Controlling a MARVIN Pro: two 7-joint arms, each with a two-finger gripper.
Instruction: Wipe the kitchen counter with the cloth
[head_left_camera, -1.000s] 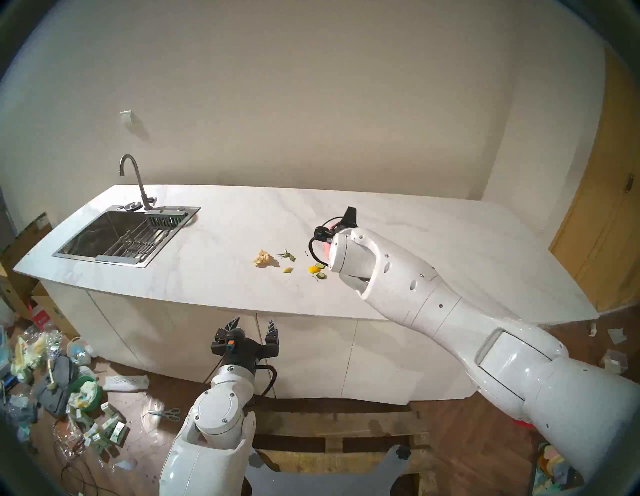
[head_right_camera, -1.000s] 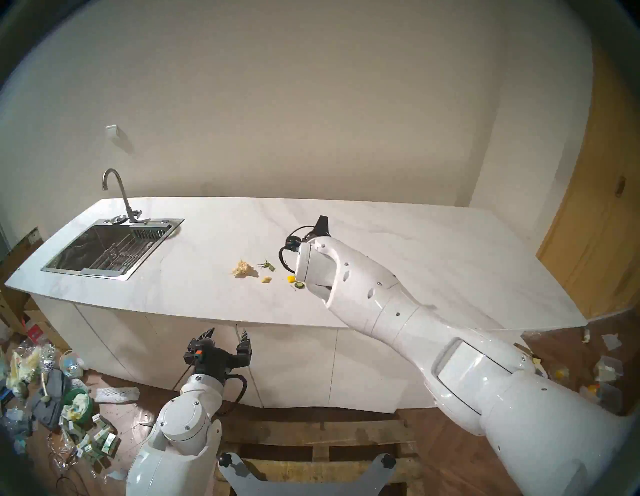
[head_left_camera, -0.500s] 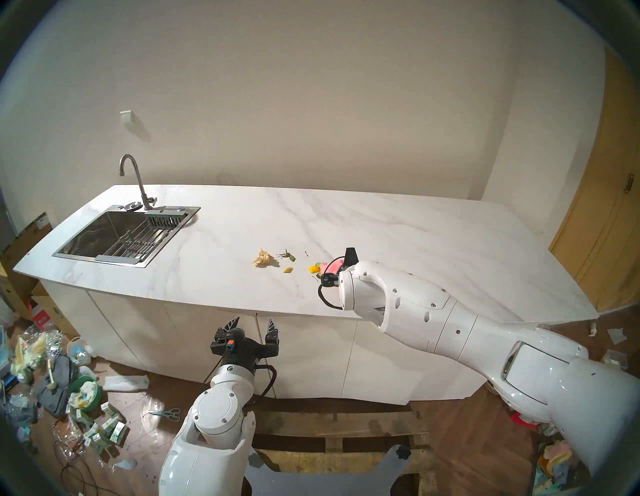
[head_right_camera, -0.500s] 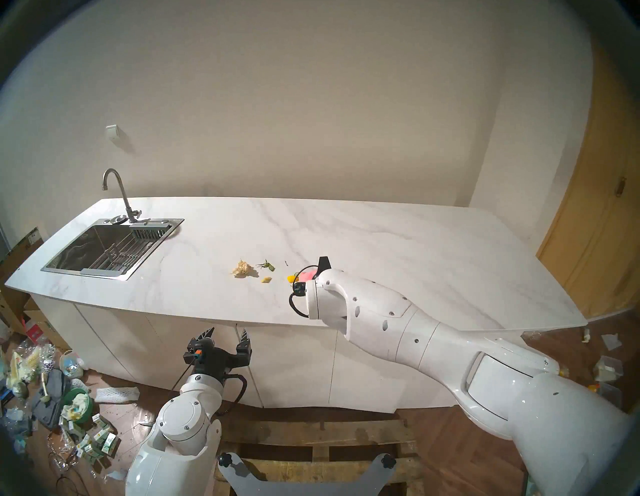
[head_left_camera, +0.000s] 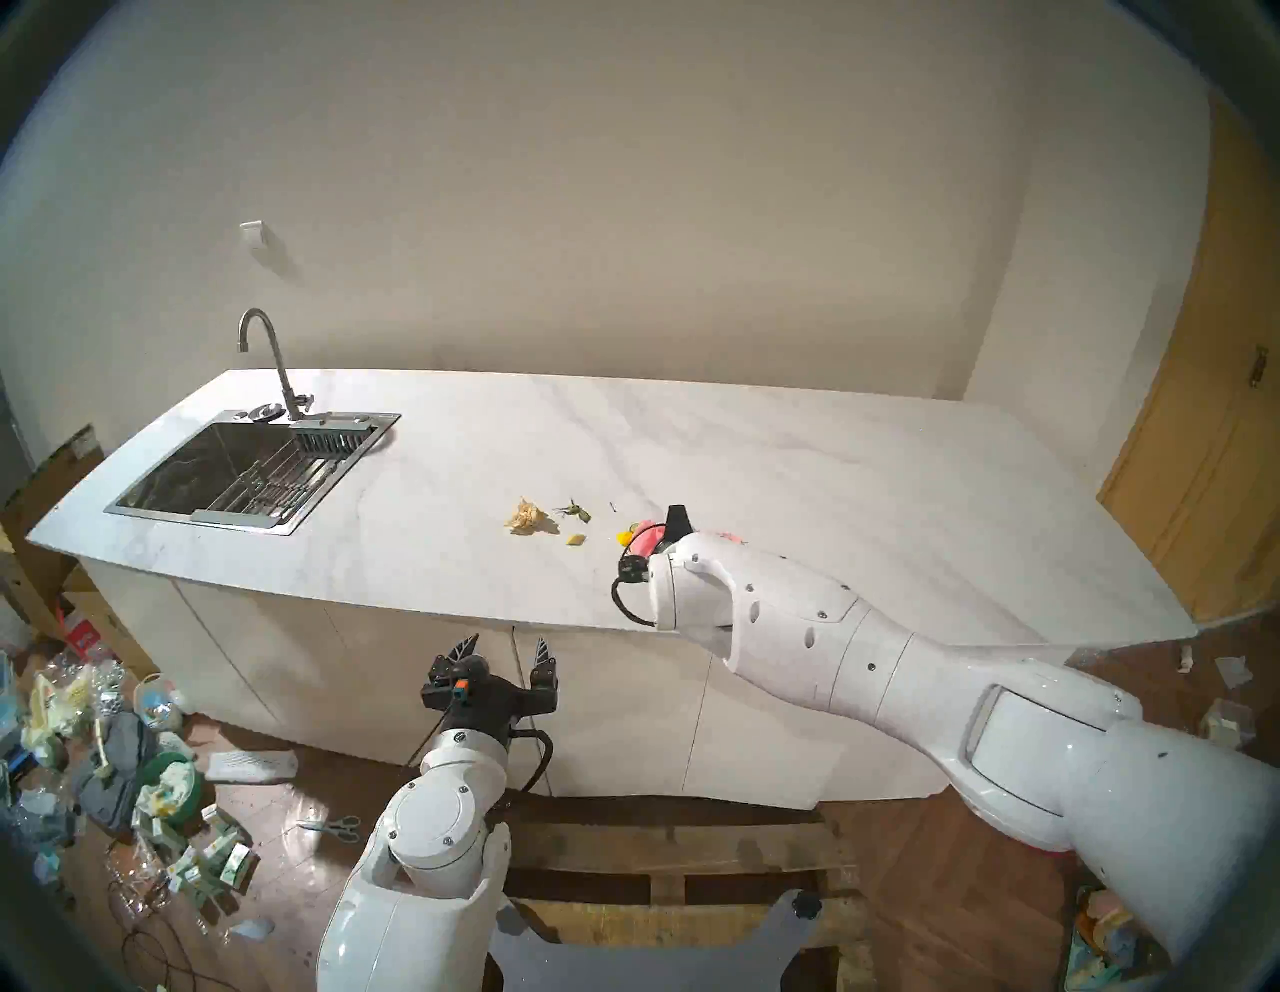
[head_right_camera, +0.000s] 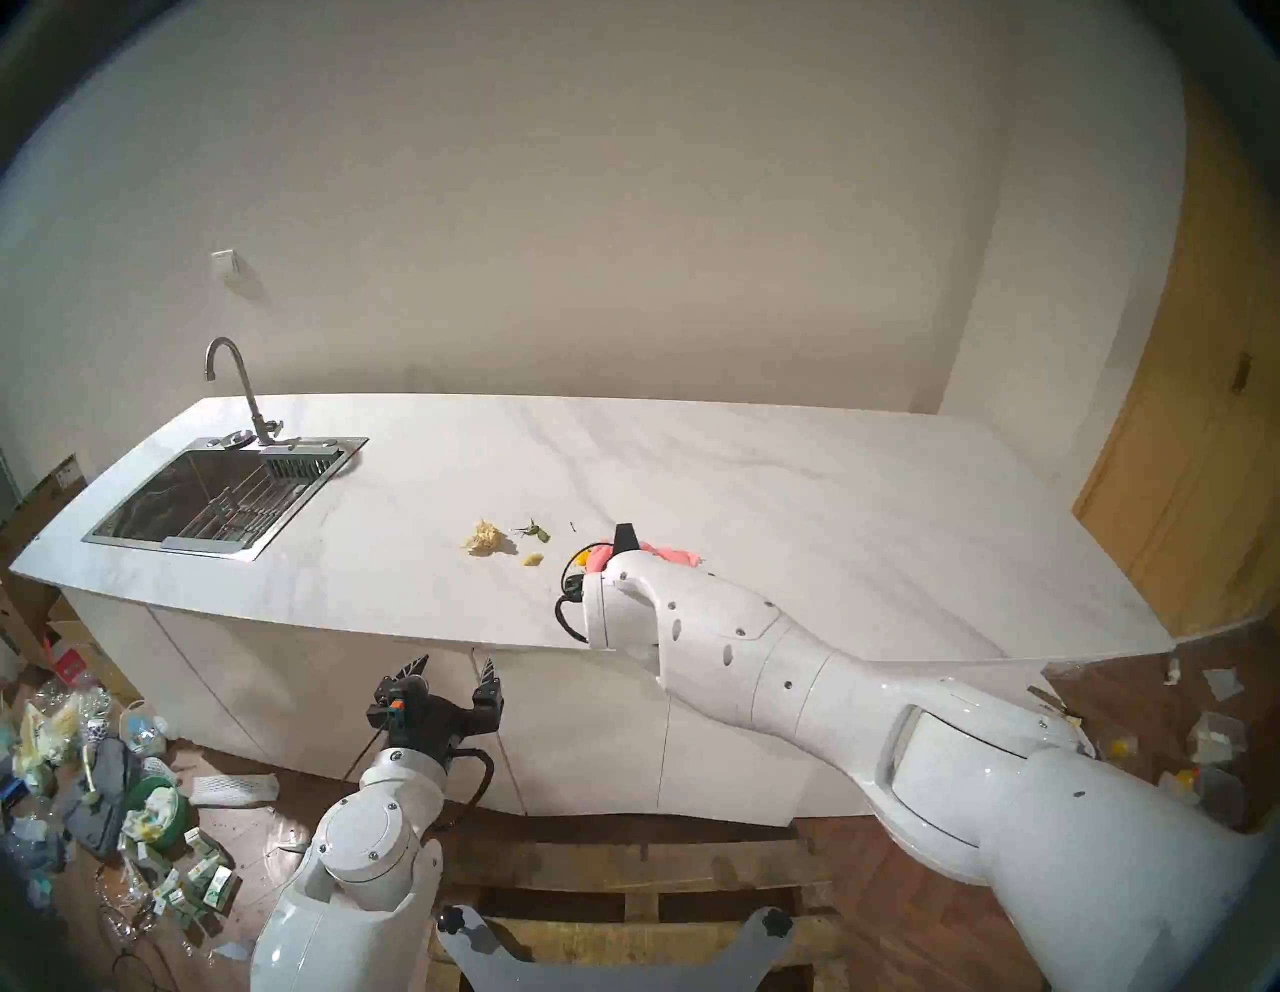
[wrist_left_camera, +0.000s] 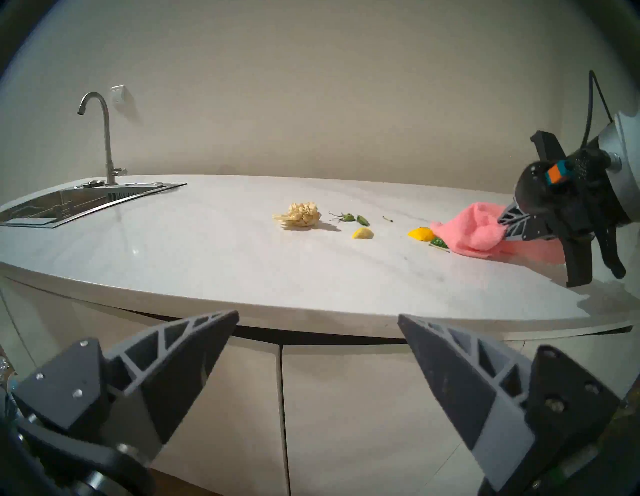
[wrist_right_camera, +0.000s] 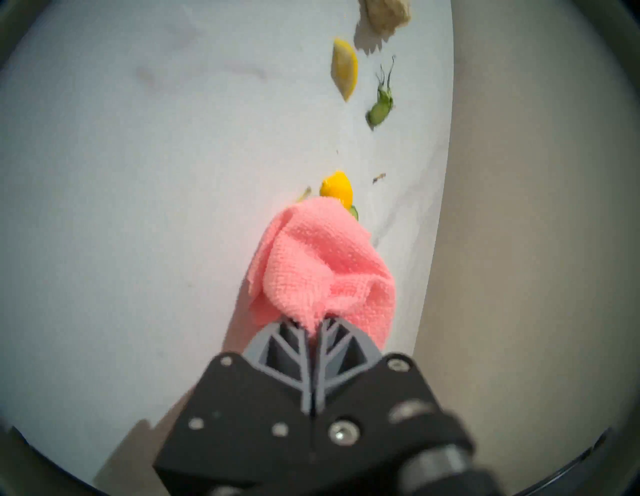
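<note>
With jaws clamped on a bunched corner of the cloth (wrist_right_camera: 322, 263), the right gripper (wrist_right_camera: 316, 329) presses it flat on the kitchen counter (head_left_camera: 796, 457); sweep evenly toward the yellow scrap (wrist_right_camera: 336, 188) (left gripper (wrist_left_camera: 317, 320) idles agape).

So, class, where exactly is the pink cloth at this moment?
In the left wrist view the pink cloth lies at the right on the kitchen counter, pinched in the right gripper, its left edge against an orange-yellow fruit scrap.
</note>
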